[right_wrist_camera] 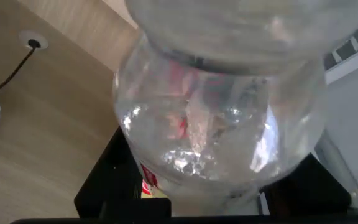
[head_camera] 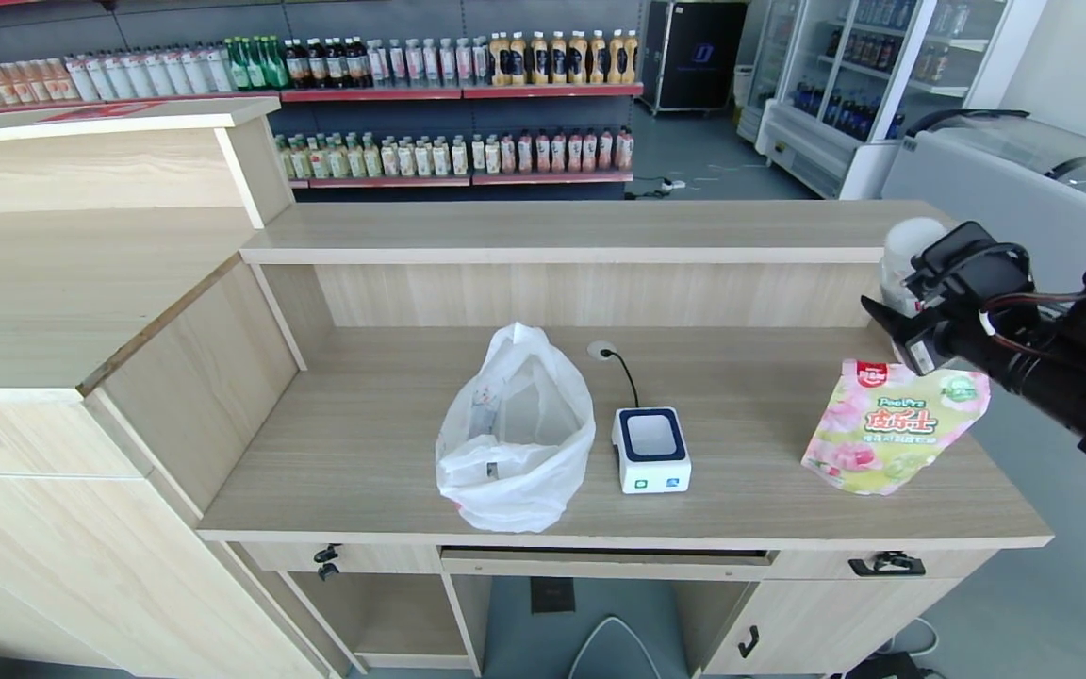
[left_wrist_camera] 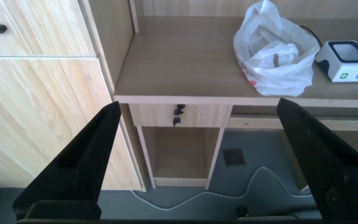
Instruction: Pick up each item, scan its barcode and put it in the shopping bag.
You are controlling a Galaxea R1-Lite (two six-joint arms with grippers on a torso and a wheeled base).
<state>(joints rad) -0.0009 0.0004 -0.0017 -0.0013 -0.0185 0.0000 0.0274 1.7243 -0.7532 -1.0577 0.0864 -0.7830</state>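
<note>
Hazards, left to right: left end effector (left_wrist_camera: 199,109) gapes wide and empty before the counter (head_camera: 364,453) front; shopping bag (head_camera: 515,434) sags beside the scanner (head_camera: 652,450); right end effector (head_camera: 901,302), closed on a slick clear bottle (right_wrist_camera: 222,124) near the pouch (head_camera: 892,429), could let it slip or snag the bag's limp rim.

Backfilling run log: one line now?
right pincer shut on clear bottle | left pincer open | snack pouch on counter | shopping bag beside scanner

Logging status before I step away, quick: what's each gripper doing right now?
Left gripper: open, holding nothing.
Right gripper: closed on a clear bottle.
</note>
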